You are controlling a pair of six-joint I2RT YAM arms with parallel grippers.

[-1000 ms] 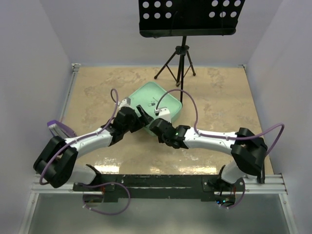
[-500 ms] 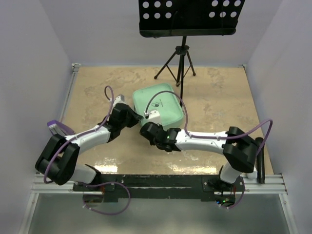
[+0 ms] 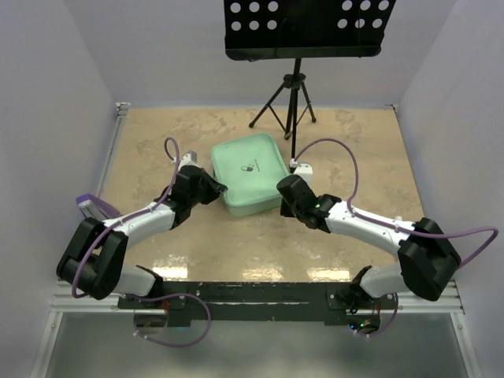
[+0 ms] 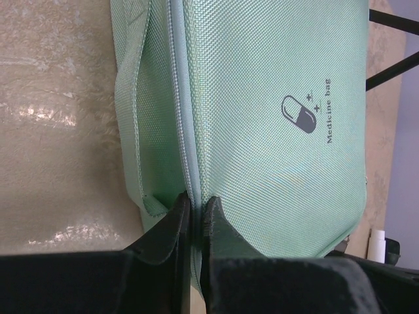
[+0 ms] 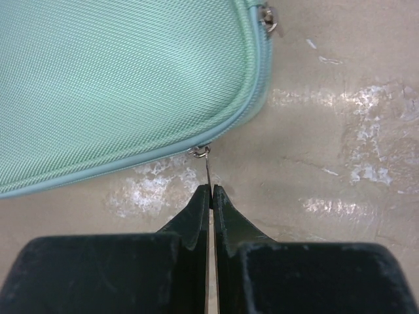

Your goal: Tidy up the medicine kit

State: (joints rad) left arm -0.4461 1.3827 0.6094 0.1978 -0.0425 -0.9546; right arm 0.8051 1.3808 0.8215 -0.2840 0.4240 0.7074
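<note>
Left gripper is pinched down on the medicine kit, right on the zipper seam along the kit's left edge. Right gripper has its black fingers squeezed together on a thin metal zipper pull hanging off the kit's near right corner. Under the kit is a mottled beige table, kinda glossy. Behind the kit stands a black music stand, a perforated tray on a tripod. The kit lies flat and closed, a rounded rectangle of mint-green woven fabric. Its lid has a small dark pill logo.
</note>
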